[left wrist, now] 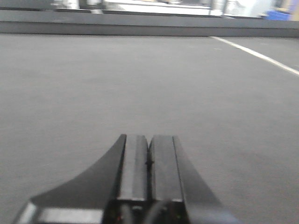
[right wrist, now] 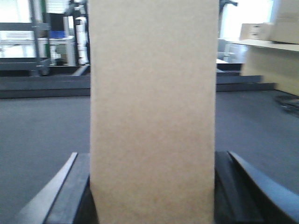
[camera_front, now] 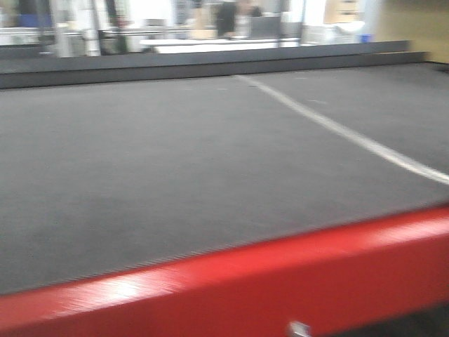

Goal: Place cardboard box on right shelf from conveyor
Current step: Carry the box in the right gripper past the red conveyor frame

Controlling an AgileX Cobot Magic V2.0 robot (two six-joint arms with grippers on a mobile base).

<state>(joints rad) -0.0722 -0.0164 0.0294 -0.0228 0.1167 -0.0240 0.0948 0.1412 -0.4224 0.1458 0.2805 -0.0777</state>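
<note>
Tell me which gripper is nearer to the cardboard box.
Right. The right gripper is shut on the cardboard box; the left gripper, shut empty, faces only the conveyor.

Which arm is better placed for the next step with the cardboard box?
The right one, I judge. The right jaws grip both sides of the cardboard box, while the left jaws are shut together, empty, low over the conveyor, with no box near them.
</note>
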